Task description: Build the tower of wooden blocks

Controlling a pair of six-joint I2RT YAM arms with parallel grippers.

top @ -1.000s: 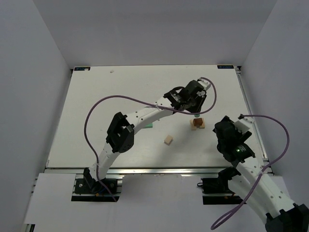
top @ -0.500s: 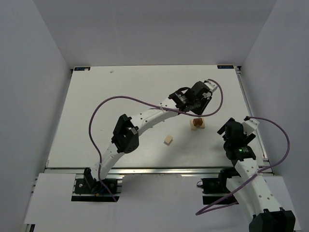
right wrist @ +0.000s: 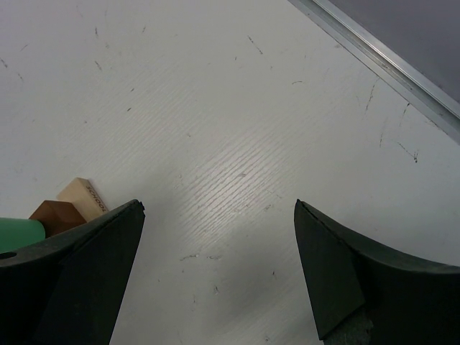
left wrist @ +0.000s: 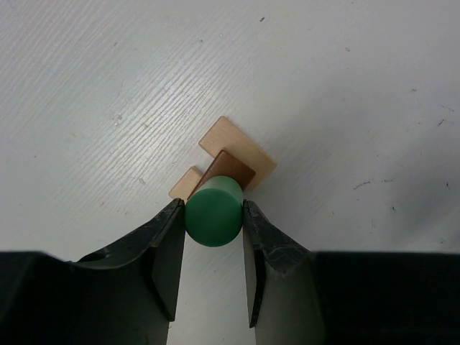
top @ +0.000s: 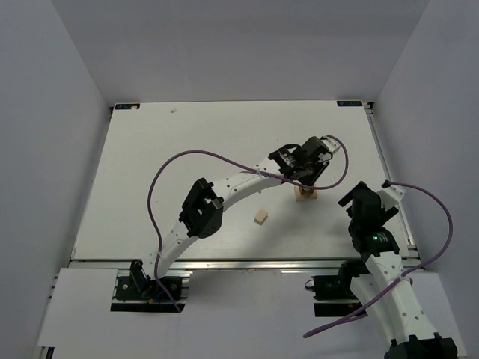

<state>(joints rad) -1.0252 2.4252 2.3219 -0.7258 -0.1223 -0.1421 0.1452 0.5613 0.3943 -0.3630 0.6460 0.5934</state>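
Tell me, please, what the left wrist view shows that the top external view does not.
Left wrist only: the green piece clamped between the left jaws, right above a dark brown block and tan blocks. Top external only: a loose tan block nearer the bases, and the right arm standing apart. Both: the wood block tower on the white table.

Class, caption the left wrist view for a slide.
Left gripper holds green cylinder over brown block and tan blocks.

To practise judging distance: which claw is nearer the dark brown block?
Left. The left claw, shut on the green cylinder, is right over the dark brown block. The right claw is open and off to one side, apart from it.
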